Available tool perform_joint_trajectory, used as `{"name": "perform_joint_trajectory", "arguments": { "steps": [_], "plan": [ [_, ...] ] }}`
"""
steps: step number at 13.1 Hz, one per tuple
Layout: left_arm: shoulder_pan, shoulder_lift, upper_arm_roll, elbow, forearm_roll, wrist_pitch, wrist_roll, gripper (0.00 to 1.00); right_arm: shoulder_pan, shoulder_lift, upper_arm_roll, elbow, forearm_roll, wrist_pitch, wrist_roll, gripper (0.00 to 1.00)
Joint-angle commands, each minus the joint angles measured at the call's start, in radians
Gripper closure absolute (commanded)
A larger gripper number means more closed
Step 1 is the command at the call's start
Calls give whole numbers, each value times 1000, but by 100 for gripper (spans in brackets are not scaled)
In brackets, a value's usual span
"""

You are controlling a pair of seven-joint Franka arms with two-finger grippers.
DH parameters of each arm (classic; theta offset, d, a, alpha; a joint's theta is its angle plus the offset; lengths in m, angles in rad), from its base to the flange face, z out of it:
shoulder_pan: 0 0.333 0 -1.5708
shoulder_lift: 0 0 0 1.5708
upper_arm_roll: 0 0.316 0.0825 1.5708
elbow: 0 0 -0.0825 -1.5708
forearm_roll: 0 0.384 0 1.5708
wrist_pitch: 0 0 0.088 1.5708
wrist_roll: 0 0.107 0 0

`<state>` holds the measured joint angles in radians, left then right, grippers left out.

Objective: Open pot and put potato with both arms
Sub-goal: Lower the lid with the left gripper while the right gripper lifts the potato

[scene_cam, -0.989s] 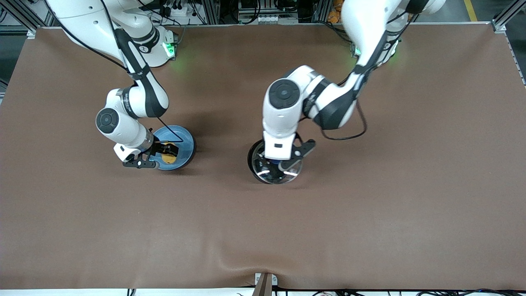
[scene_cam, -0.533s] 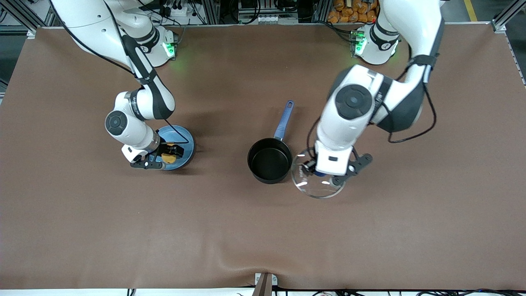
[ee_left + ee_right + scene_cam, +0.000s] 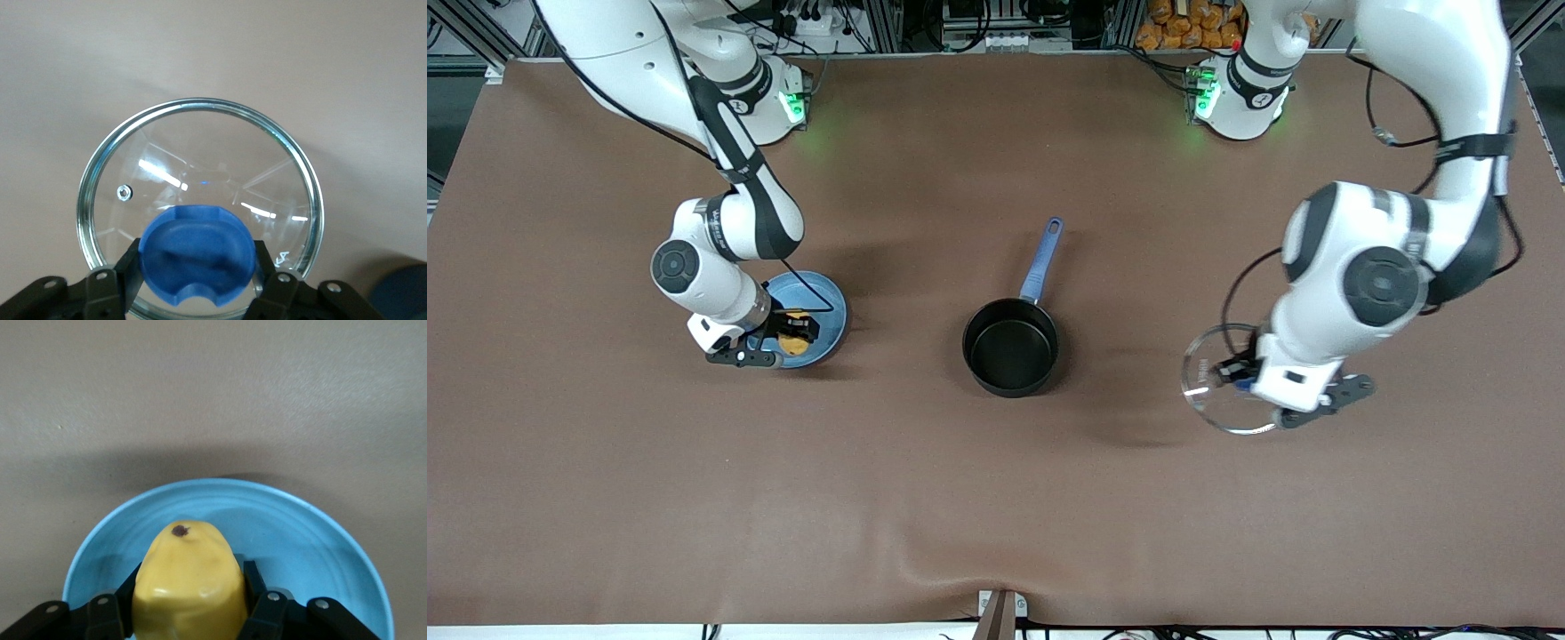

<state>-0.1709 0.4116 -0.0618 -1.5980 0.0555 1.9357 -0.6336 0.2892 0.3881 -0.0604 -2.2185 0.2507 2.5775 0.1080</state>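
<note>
The black pot (image 3: pixel 1010 348) stands uncovered at mid-table, its blue handle (image 3: pixel 1042 258) pointing toward the robots' bases. My left gripper (image 3: pixel 1240 373) is shut on the blue knob (image 3: pixel 199 257) of the clear glass lid (image 3: pixel 200 147) and holds the lid (image 3: pixel 1214 400) over bare table toward the left arm's end. My right gripper (image 3: pixel 791 331) is down on the blue plate (image 3: pixel 829 307), its fingers shut against both sides of the yellow potato (image 3: pixel 188 580). In the front view, the potato (image 3: pixel 793 342) still sits on the plate.
A brown cloth (image 3: pixel 996 498) covers the whole table and has a fold near the front edge. The plate (image 3: pixel 313 533) lies toward the right arm's end, about level with the pot. Cables and racks line the edge by the bases.
The left arm lifted the lid off the pot and carried it toward its own end of the table. The right gripper closed on the potato on the plate.
</note>
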Motion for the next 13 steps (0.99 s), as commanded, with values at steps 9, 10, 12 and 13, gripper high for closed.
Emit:
{"name": "perform_joint_trajectory", "arguments": {
  "steps": [9,10,12,13],
  "plan": [
    [154,-11,-12,-465,41,578,103,100,109,-176,-102,244,-56,-343,-4,100],
    [156,-2,-10,-480,41,604,123,100,137,-170,-139,313,-77,-417,-4,100],
    [163,13,-12,-488,41,623,141,100,195,-137,-200,470,-132,-578,-1,100],
    [165,16,-10,-488,41,623,141,97,224,-112,-217,541,-154,-638,13,100]
  ]
}}
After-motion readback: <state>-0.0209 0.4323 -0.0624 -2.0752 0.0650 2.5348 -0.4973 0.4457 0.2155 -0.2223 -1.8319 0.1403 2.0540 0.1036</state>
